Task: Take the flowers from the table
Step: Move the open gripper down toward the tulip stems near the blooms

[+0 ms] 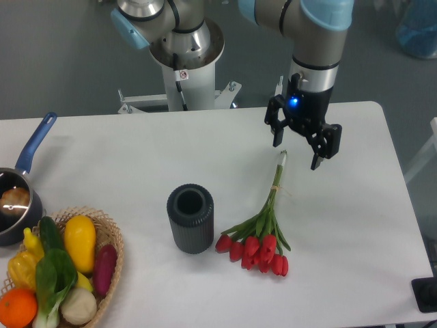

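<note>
hand [298, 154] spread wide, empty | flowers [263, 225] on table [136, 150], stem tips well below

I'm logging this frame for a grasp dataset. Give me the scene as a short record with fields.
gripper: open, above the stem end, holding nothing
flowers: red tulips lying flat on the table, blooms toward the camera, stems pointing toward the arm
vase: dark ribbed cylinder, upright, just left of the blooms
basket: wicker, with vegetables, front left corner
pan: blue-handled, left edge
task state: flowers not yet grasped
</note>
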Available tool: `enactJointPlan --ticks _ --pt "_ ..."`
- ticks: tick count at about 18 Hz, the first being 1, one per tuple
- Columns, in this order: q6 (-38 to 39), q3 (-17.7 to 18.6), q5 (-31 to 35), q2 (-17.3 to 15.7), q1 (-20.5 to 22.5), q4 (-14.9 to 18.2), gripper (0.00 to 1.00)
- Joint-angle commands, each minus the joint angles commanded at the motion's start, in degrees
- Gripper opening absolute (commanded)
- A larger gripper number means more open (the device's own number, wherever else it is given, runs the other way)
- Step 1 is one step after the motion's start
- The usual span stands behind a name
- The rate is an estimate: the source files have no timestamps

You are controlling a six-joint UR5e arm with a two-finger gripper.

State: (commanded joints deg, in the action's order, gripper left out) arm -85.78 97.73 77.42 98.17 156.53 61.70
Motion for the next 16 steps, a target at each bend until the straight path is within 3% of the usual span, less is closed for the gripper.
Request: enactJointPlan --ticks 3,16 --pt "-1.3 -0.1 3.4 2.4 -0.2 0.0 1.00" --pt "4.2 2.4 3.5 9.5 -1.8 0.3 1.00"
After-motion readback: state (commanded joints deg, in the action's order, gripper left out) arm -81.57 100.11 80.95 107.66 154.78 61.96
